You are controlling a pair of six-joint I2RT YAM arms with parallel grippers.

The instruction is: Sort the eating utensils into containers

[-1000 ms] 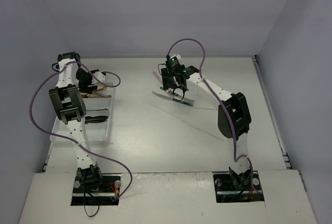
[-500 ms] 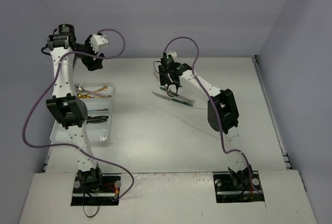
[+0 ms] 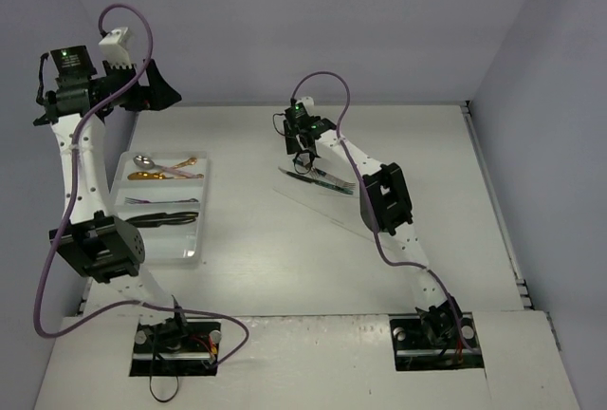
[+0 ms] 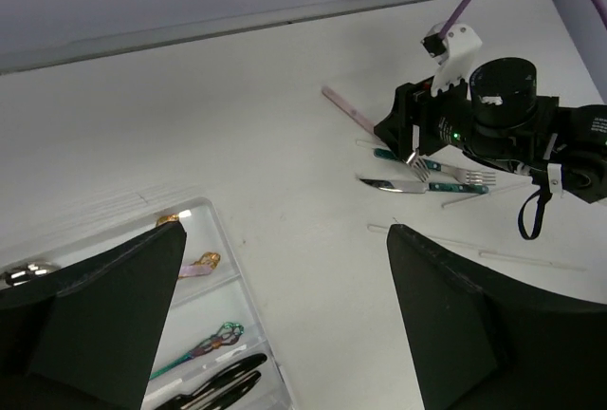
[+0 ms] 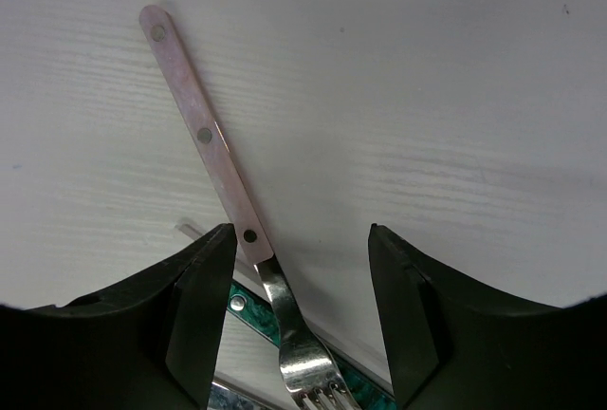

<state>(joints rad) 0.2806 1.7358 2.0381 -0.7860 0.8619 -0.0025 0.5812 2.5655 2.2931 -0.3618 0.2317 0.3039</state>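
Pink fork rivets: R wrist only.

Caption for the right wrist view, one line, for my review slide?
Right gripper, open, straddles a pink-handled fork lying on the white table, crossing a green-handled utensil.

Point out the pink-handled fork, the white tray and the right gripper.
pink-handled fork [image 5: 211, 149], right wrist view, middle of its handle.
white tray [image 3: 203, 209], top external view, its right rim.
right gripper [image 5: 302, 258], right wrist view, midway between its fingertips.
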